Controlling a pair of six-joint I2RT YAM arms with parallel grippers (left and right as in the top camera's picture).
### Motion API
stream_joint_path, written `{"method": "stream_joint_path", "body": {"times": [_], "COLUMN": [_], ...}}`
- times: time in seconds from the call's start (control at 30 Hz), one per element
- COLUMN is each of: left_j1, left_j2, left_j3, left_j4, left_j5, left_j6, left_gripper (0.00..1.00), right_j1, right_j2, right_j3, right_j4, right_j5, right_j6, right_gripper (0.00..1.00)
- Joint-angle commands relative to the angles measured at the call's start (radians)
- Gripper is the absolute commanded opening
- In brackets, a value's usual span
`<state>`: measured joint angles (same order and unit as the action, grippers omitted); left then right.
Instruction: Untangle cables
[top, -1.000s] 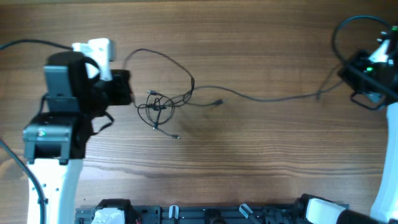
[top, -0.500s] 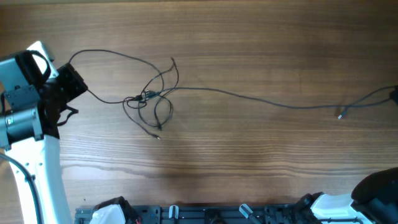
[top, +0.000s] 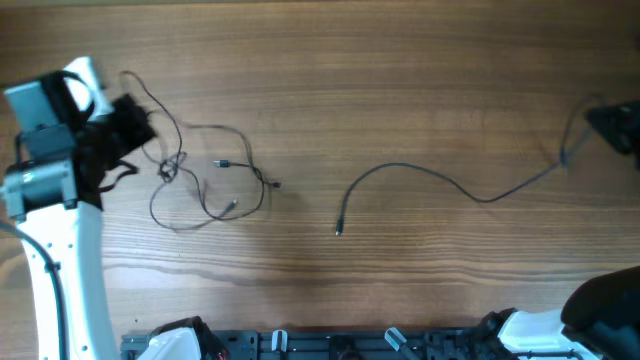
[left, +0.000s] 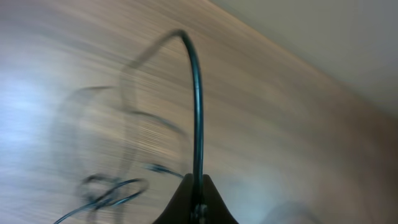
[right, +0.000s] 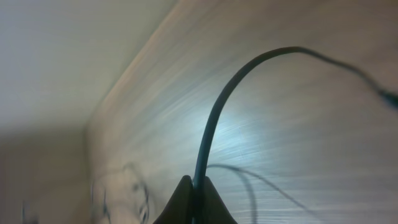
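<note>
A tangle of thin black cables (top: 200, 180) lies on the wooden table at the left, with loose loops and small plug ends. My left gripper (top: 135, 125) is shut on one strand of it, and that cable (left: 196, 106) arcs up from the closed jaws (left: 196, 208). A separate long thin cable (top: 440, 185) runs from a free plug end near the table's middle to the right edge. My right gripper (top: 610, 125), partly out of the overhead view, is shut on it; the cable (right: 214, 118) curves up from its jaws (right: 196, 208).
The wooden table (top: 400, 80) spans the view. The left arm's white and black body (top: 50, 200) stands along the left edge. The arm bases and a black rail (top: 330, 345) line the front edge.
The long cable has come free of the tangle and now lies apart on the right. The tangle has slid left and loosened. The left gripper has shifted left.
</note>
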<state>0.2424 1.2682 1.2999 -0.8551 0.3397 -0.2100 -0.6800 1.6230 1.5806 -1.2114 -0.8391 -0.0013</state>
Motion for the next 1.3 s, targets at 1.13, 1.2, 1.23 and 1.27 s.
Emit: {"method": "stream_joint_path", "body": {"times": [1.13,1.2,1.23,1.27], "left_j1": [-0.719,-0.719,-0.721,-0.73], "left_j2": [0.084,0.111,0.129,0.153], "left_j3": [0.037,0.037,0.037,0.037], "left_j4": [0.376,0.396,0.396,0.396], "left_j5": [0.756,0.812,0.82,0.82], "left_j6": [0.285,0.285,0.285,0.285], "left_gripper": [0.86,0.84,0.82,0.8], "right_j1": [0.807,0.807,0.807,0.807], "right_j2": [-0.37,-0.37,-0.37,-0.37], "right_j3": [0.013,0.013,0.013,0.013], "right_j4": [0.595,0.631,0.64,0.647], "right_j5": [-0.151,-0.173,-0.182,-0.187], "right_j6": [0.731,0.752,0.763,0.763], "right_gripper": [0.04,0.04,0.04,0.04]}}
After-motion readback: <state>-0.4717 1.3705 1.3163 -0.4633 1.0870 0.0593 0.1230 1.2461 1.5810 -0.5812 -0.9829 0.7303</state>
